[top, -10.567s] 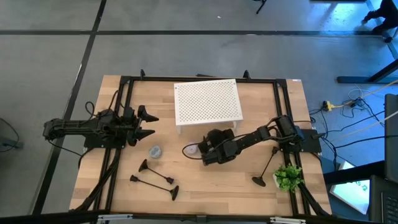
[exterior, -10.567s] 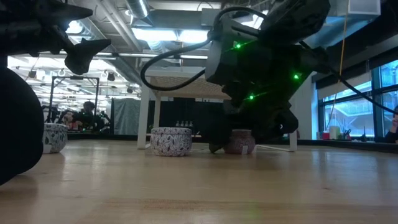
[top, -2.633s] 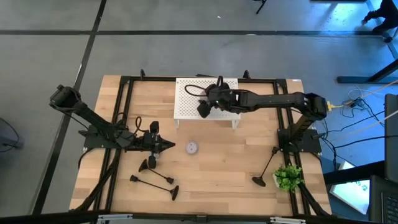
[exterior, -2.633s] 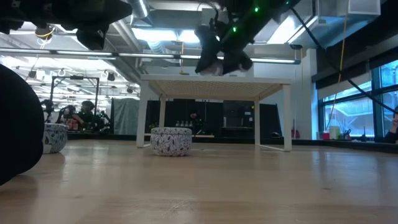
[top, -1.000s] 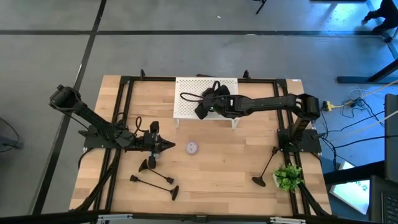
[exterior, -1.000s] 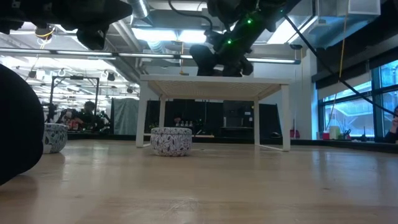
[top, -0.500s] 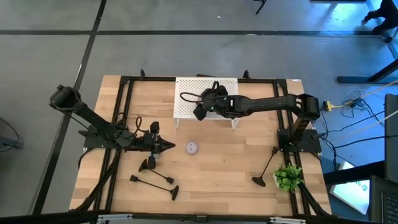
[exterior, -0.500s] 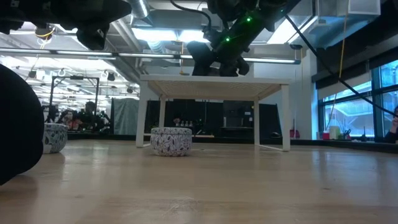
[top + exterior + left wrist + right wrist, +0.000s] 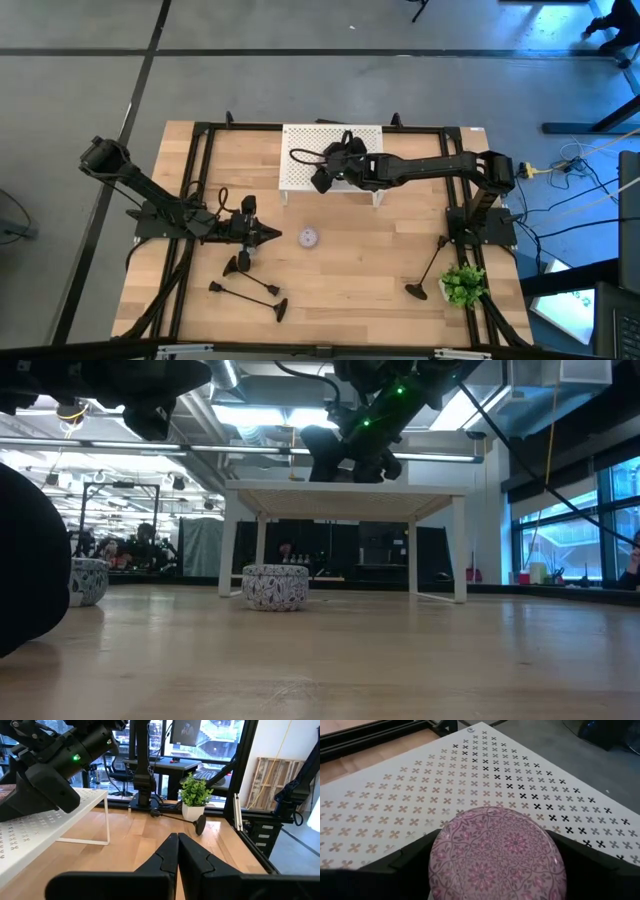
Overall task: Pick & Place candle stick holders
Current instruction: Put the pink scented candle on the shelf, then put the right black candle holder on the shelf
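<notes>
Black candle stick holders lie on their sides on the wooden table: two near the front left [image 9: 245, 290] [image 9: 238, 263] and one at the right [image 9: 430, 265], which also shows in the left wrist view [image 9: 182, 820]. My left gripper [image 9: 278, 233] hovers shut just beyond the left pair, pointing toward the table's right. My right gripper [image 9: 320, 180] reaches over the white perforated shelf [image 9: 365, 140] at the back and is shut on a pink patterned round tin [image 9: 492, 852]. My right gripper has the pink tin's round side wall [image 9: 437, 865] between its two fingers [image 9: 405, 865], one on each side. The fingers slant down from the table's right side. The tin's lid faces up over the shelf top; whether its bottom rests on the shelf does not show.
A small white-and-purple patterned tin [image 9: 309, 237] stands on the table in front of the shelf, right of my left gripper. A potted green plant [image 9: 462, 285] stands at the front right corner. Black frame rails [image 9: 200, 180] run along the table's sides.
</notes>
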{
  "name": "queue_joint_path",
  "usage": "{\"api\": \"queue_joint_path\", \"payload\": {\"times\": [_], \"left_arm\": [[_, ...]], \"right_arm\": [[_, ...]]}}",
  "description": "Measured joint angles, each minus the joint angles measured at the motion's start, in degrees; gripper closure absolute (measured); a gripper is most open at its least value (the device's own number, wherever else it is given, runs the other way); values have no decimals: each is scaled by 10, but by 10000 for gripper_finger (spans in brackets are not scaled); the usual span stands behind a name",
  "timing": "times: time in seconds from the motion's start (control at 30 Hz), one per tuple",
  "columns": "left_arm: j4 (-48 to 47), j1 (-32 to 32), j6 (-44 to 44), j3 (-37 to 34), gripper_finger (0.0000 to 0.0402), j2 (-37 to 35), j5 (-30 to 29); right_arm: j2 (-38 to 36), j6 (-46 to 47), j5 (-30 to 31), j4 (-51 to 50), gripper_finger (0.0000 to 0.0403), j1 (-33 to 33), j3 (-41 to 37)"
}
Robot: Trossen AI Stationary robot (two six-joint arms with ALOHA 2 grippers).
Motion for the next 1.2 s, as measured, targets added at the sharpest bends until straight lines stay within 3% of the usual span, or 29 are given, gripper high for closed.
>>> {"api": "queue_joint_path", "payload": {"times": [0.6, 0.9, 1.07, 1.2], "left_arm": [[0, 0, 0, 0, 399, 0, 7], [2, 0, 1, 0, 399, 0, 19], [12, 0, 0, 0, 396, 0, 24], [36, 0, -3, 0, 398, 0, 24]], "right_arm": [[-83, -28, 30, -5, 63, 17, 1], [-154, -88, 28, 19, 63, 76, 1], [-192, -89, -17, 24, 63, 120, 1], [-215, -80, -104, -15, 63, 156, 1]]}}
